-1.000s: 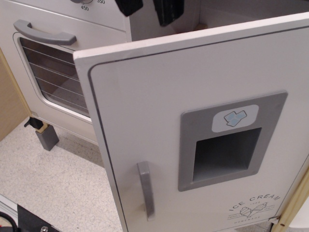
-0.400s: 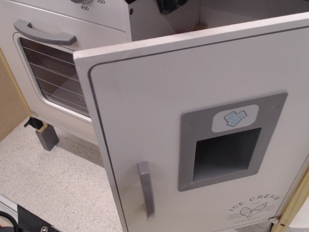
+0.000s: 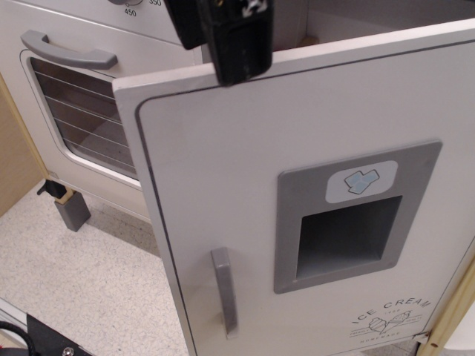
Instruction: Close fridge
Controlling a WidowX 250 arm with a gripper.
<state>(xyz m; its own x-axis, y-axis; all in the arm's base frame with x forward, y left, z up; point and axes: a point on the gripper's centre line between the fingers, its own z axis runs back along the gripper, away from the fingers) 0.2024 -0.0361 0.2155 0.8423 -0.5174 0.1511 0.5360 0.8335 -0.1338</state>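
Gripper [image 3: 226,37] is the change: a second ago only two dark finger tips showed at the top edge of the frame, then they nearly left it, and now a black block fills the upper middle, its lower end overlapping the top edge of the door [image 3: 297,200]. It looks to be lined up just over or in front of that edge, probably to push. Whether it touches the door cannot be told from this angle, nor whether the fingers are spread or closed; they read as one dark mass with a small white mark near the top.

The fridge [image 3: 319,22] has not moved. Its door stands swung wide open toward the camera, filling the centre and right of the frame, with the cavity visible behind it at upper right. So the closing is not yet begun.

The door is a flat, smooth, white-painted panel with a routed border line. A grey vertical handle [image 3: 225,291] sits low left of centre. A grey dispenser panel [image 3: 355,215] is recessed, with an ice-cube icon above. At upper left, the oven door [image 3: 82,111] has a ribbed window and a curved grey handle.
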